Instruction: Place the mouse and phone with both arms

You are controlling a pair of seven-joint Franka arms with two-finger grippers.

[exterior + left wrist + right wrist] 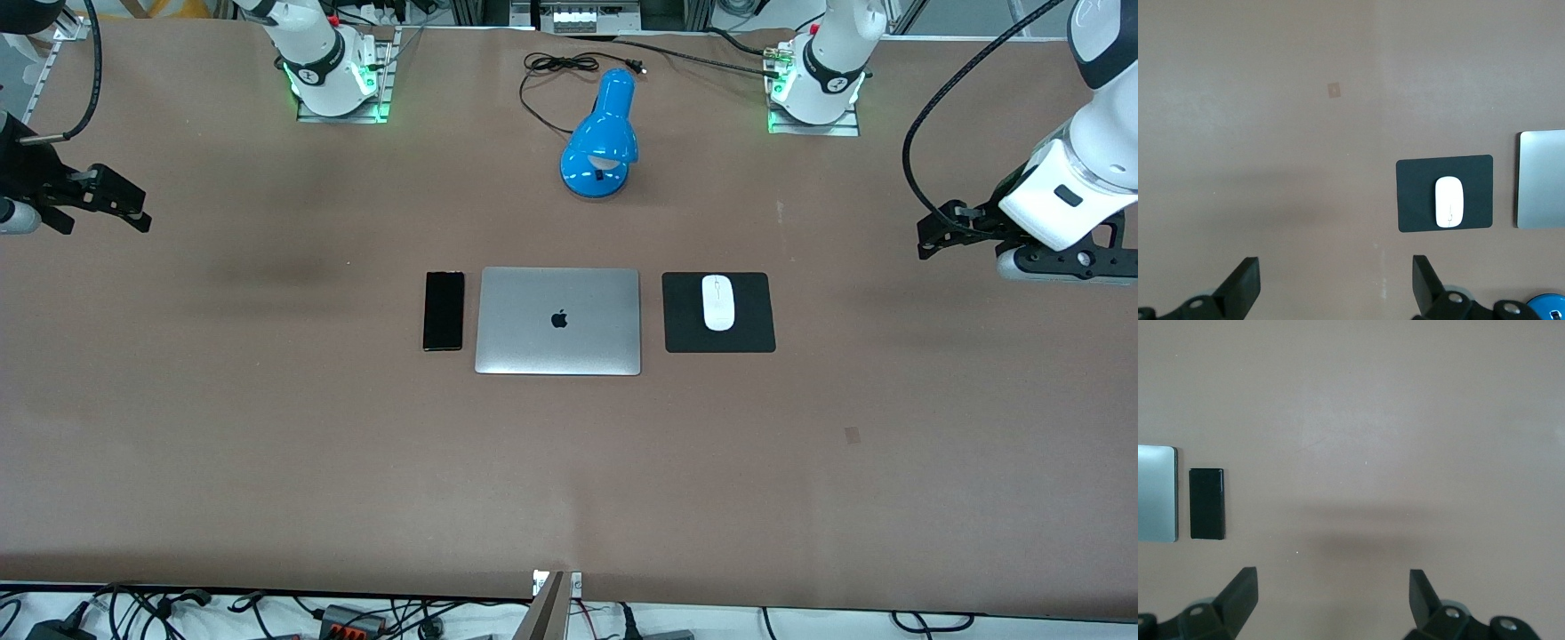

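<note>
The white mouse [718, 303] [1449, 202] rests on a square black mat [756, 333] [1415, 193], beside the closed laptop toward the left arm's end of the table. The black phone [444, 311] [1207, 503] lies flat beside the laptop toward the right arm's end. My left gripper [933, 231] [1336, 280] hangs open and empty over bare table at the left arm's end, well clear of the mat. My right gripper [108, 226] [1333, 597] is open and empty too, over bare table at the right arm's end, apart from the phone.
A closed silver laptop [558, 321] [1541, 179] [1156, 493] lies between phone and mat. A blue desk lamp [602, 135] with its black cord [556, 64] stands farther from the front camera, between the two arm bases. Brown table surface [569, 480] stretches toward the front camera.
</note>
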